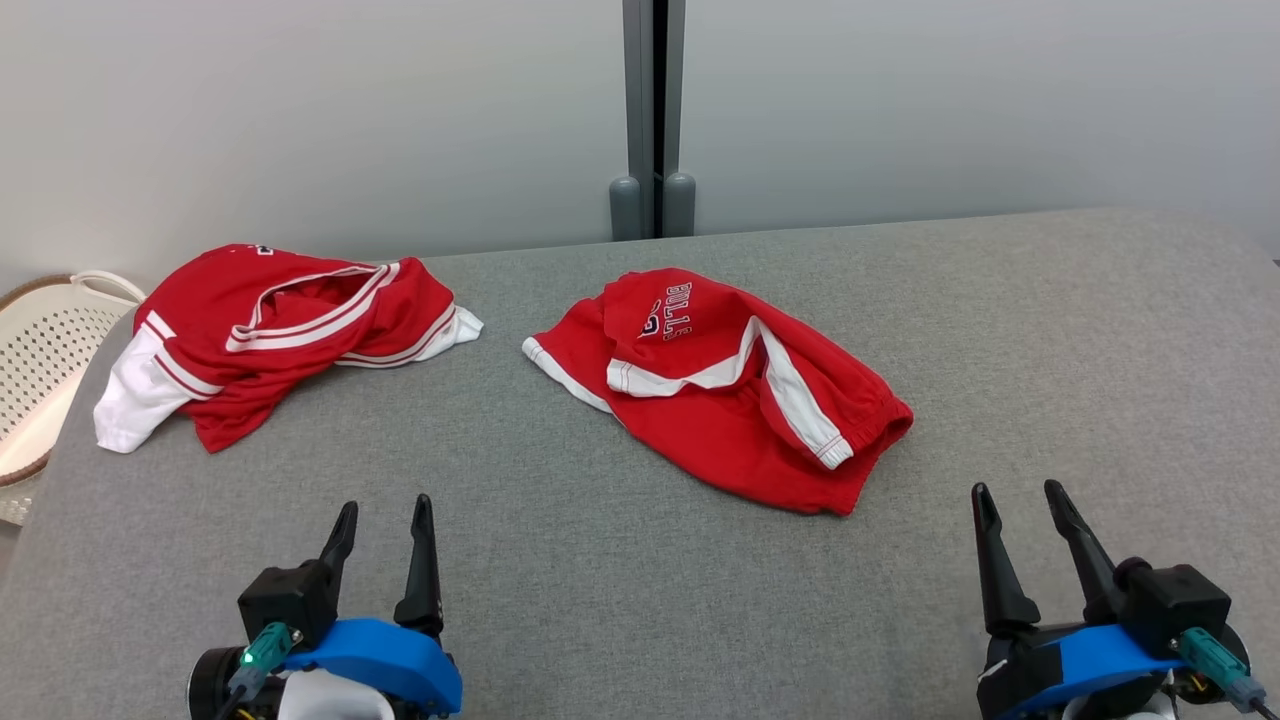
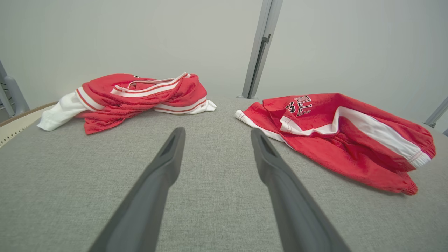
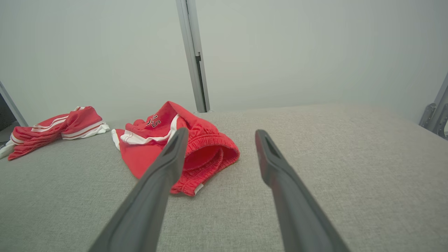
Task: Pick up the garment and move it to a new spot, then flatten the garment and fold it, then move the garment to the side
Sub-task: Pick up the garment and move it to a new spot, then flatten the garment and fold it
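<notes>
Two crumpled red garments with white trim lie on the grey fabric surface (image 1: 600,590). The red shorts (image 1: 720,410) with dark lettering lie near the middle, also seen as shorts (image 2: 325,154) and shorts (image 3: 206,154). A red jersey (image 1: 290,320) with white sleeves lies at the far left, also seen as jersey (image 2: 140,94) and jersey (image 3: 56,127). My left gripper (image 1: 385,505) (image 2: 217,131) is open at the lower left, well short of both. At the lower right my right gripper (image 1: 1016,489) (image 3: 221,131) is open too, just right of the shorts' near end, holding nothing.
A white perforated basket (image 1: 40,350) sits off the surface's left edge. A grey post (image 1: 652,120) rises against the pale wall behind. Bare grey surface spreads to the right of the shorts and along the front.
</notes>
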Tool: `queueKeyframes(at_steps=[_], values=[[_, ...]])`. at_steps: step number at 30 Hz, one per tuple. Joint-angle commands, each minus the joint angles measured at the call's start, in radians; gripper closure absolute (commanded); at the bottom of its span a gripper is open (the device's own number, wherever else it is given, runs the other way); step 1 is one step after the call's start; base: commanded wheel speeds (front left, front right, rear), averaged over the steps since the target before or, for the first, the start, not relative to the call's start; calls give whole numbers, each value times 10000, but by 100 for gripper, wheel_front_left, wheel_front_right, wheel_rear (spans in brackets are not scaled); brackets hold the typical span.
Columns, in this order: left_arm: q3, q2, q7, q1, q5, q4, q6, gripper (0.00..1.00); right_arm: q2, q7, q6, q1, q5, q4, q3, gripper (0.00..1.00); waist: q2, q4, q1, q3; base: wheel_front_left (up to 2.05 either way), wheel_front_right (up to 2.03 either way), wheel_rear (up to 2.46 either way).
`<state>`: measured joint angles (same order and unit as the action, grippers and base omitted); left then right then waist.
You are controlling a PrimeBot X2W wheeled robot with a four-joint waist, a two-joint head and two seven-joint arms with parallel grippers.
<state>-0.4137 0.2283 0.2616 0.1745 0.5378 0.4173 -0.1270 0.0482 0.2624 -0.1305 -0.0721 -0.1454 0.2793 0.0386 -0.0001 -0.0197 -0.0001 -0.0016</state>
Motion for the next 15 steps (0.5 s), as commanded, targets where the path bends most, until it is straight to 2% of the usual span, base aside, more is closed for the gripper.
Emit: queueKeyframes(at_steps=[1, 15], values=[[202, -42, 50, -252, -110, -136, 54, 0, 38, 39, -5, 207, -91, 63, -52, 0, 1, 25, 1, -37, 0, 0, 0], [966, -275, 51, -881, -524, -87, 328, 0, 38, 39, -5, 373, -74, 288, -184, 0, 1, 40, 1, -123, 0, 0, 0]])
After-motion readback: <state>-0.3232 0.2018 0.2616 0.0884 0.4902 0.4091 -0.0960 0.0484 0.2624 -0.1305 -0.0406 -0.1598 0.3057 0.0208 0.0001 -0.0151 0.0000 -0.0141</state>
